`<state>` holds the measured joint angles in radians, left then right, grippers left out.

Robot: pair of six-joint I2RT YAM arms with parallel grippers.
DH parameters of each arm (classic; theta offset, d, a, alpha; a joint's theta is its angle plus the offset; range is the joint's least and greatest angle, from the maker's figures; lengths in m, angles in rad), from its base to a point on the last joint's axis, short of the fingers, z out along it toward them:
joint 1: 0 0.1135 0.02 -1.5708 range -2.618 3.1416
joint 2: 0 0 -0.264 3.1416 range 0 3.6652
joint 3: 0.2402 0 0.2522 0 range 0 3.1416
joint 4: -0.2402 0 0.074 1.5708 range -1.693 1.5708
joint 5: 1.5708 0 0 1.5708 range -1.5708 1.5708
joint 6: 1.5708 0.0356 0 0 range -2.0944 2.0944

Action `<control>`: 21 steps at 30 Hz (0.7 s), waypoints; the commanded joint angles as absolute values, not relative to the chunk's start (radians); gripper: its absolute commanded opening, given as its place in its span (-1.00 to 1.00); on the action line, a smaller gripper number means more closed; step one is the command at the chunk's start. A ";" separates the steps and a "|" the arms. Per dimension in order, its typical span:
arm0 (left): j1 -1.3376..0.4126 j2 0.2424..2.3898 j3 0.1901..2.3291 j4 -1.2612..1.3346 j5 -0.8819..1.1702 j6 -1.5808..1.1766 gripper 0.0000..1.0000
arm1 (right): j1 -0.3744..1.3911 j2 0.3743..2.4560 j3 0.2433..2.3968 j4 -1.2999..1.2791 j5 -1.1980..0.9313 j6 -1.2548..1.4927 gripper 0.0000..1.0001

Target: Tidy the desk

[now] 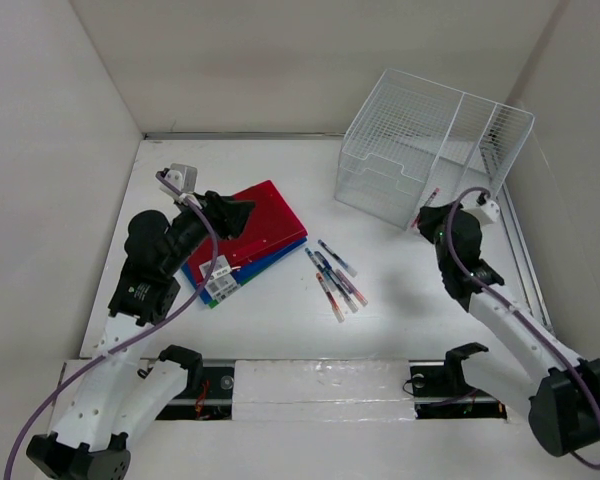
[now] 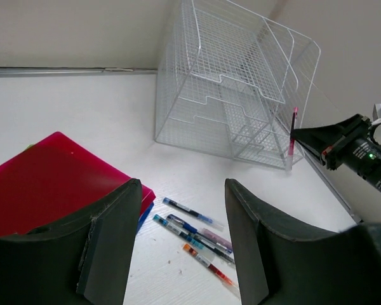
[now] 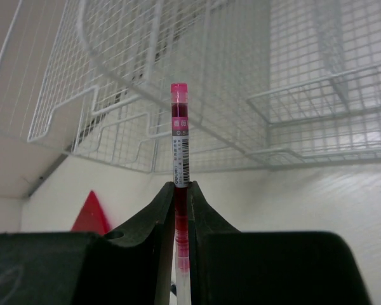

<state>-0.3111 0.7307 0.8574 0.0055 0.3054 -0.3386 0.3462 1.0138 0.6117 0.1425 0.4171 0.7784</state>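
A red pen (image 3: 180,133) stands upright between the fingers of my right gripper (image 3: 181,185), which is shut on its lower barrel. It is held close to the front right corner of the white wire-mesh rack (image 1: 430,150); in the top view the pen (image 1: 432,198) points up toward the rack. My left gripper (image 2: 183,184) is open with nothing in it, hovering above the back left part of a red folder (image 2: 51,178). Several loose pens (image 1: 335,275) lie in a bunch on the white desk (image 1: 280,330), between the two arms.
The red folder (image 1: 265,215) tops a stack with a blue and a green one under it, and a barcode label shows at its near corner. The rack (image 2: 235,82) has stepped shelves and a tall side compartment. White upright panels close in the desk on both sides.
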 commanded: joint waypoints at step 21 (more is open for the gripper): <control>-0.305 0.701 0.839 0.075 0.371 -0.368 0.03 | 0.222 1.259 0.775 0.163 1.027 0.916 -1.00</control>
